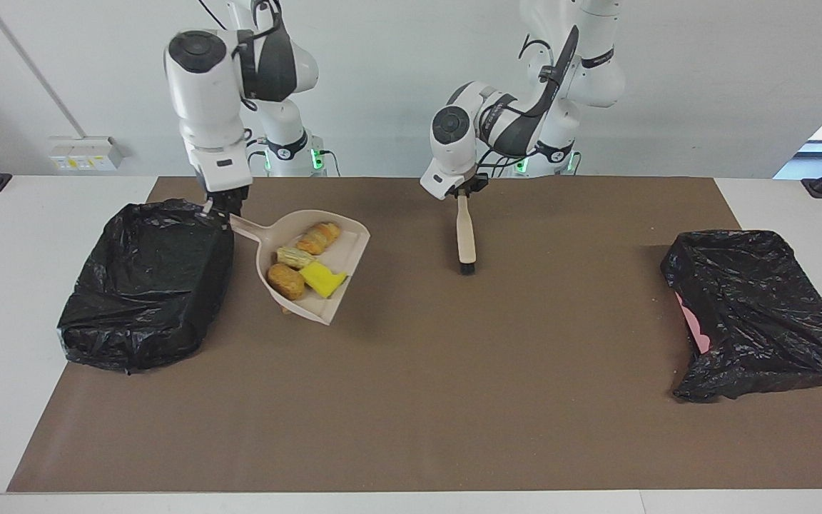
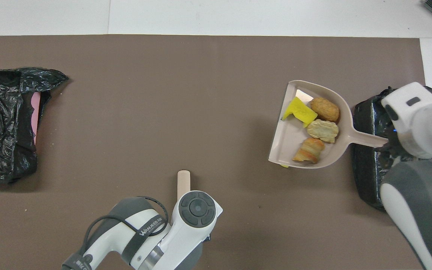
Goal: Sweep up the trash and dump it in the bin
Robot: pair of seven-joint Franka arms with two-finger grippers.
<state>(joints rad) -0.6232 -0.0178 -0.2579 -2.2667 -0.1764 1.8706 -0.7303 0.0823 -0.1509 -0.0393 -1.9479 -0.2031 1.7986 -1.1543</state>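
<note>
Bare brown mat [image 1: 411,400] fills the table end farthest from the robots; a few crumbs lie on it. Two bins lined with black bags stand at the ends of the table: the first bin [image 1: 143,285] at the right arm's end, the second bin [image 1: 760,314] at the left arm's end, with pink showing under its liner.

Right gripper [image 1: 222,207] is clenched on the handle of the beige dustpan [image 1: 350,246], at the edge of the first bin. The pan sits just beside that bin, its open mouth turned away from it. The trash [image 1: 307,260] lies in the pan: three tan-brown bread-like chunks and one yellow sponge-like piece, bunched together. A further yellow scrap shows at the pan's front lip.

Left gripper [image 1: 462,191] grasps the top of the beige brush [image 1: 466,239], which hangs bristles-down near the middle of the mat, well apart from the pan.

Facing view shows the brush's black bristles and both grasps. Overhead view hides the bristles and most of the brush under the left arm's wrist; only the handle end shows.
</note>
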